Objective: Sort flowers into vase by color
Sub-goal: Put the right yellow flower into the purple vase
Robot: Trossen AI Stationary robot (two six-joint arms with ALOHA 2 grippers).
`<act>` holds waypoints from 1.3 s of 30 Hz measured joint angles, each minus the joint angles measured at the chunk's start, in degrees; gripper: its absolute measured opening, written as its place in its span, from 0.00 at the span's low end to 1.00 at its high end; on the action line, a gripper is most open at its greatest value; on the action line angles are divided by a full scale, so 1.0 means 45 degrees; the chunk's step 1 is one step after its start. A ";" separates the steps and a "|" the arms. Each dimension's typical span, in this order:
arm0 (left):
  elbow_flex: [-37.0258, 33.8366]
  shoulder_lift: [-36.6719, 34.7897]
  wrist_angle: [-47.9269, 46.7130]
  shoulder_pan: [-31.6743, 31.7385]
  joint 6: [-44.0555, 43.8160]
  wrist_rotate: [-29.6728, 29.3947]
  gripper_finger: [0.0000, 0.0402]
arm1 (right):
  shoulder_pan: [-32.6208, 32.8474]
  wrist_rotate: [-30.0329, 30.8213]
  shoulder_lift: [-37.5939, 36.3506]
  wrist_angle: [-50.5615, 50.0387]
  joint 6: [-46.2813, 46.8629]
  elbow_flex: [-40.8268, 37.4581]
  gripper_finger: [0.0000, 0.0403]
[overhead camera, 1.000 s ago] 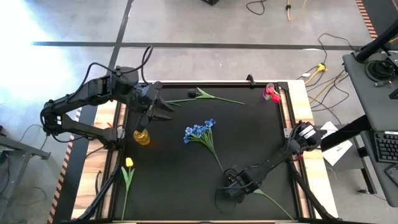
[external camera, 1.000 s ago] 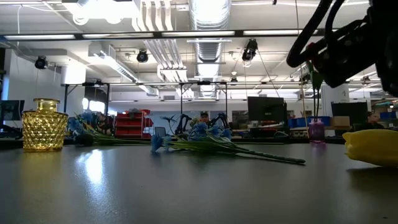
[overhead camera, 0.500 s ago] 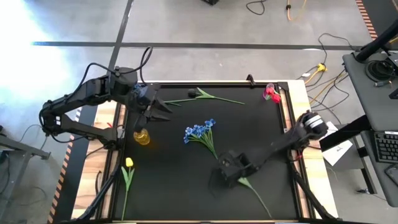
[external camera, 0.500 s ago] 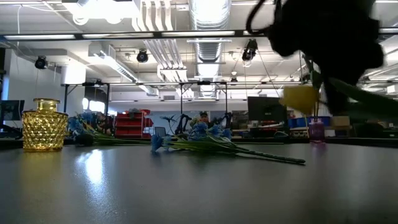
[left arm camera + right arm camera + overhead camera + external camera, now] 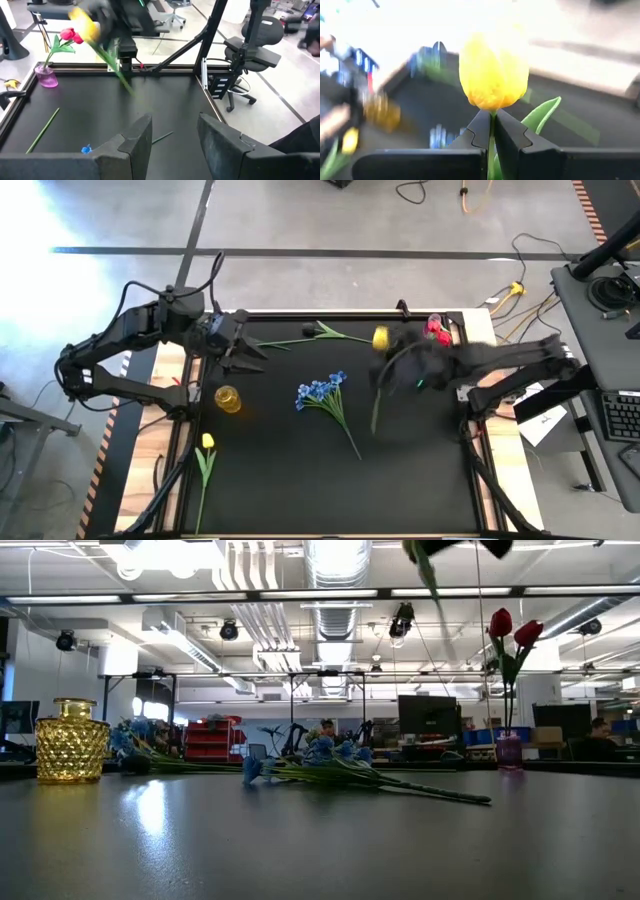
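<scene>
Up from the near part of the table to high over the far right part, that is where my right arm has swung since a moment ago, and the yellow tulip (image 5: 381, 337) has come with it. Now the tulip hangs in the air, its bud up and its green stem trailing down toward the table (image 5: 300, 470). My right claw (image 5: 492, 131) is clenched tight on the stem, just under the bud.

Another yellow flower (image 5: 207, 442) lies at the near left edge of the table. The blue flowers (image 5: 321, 390) lie in the middle. One long green stem (image 5: 330, 336) lies near the far edge. The yellow vase (image 5: 228, 399) stands at the left side, well apart from my tulip. The little pink vase (image 5: 509, 749) stands in the far right corner with two red tulips (image 5: 513, 630) in it.

My left claw (image 5: 172, 145) hangs near the far left corner, beside the yellow vase, with its fingers apart and nothing in them.

I think I am in the carrying step. Yellow goes with yellow, so next I must bring the tulip across to the yellow vase, point the stem down into its small mouth, and only then let go. The stem swings, so I should go slowly.
</scene>
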 joint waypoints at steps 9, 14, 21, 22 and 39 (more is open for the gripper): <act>0.0000 0.0132 0.0274 0.0000 -0.0433 -0.0102 0.36 | -0.3970 0.2626 0.0489 0.1918 -0.4896 0.2762 0.03; 0.0000 0.0168 0.0389 0.0000 -0.0994 -0.0116 0.36 | -0.6603 0.3586 0.1405 0.1825 -0.5927 0.3857 0.03; 0.0000 0.0094 0.1123 -0.0131 -0.1579 -0.0115 0.36 | -0.9377 0.4480 0.2559 0.0347 -0.5896 0.4266 0.03; 0.0000 0.0089 0.1265 -0.0165 -0.1583 -0.0110 0.36 | -0.9618 0.4720 0.2676 0.0119 -0.5694 0.4254 0.03; 0.0000 -0.0083 0.0821 -0.0169 -0.0026 0.0131 0.36 | -1.1341 0.6578 0.4627 -0.1027 -0.5034 0.4147 0.03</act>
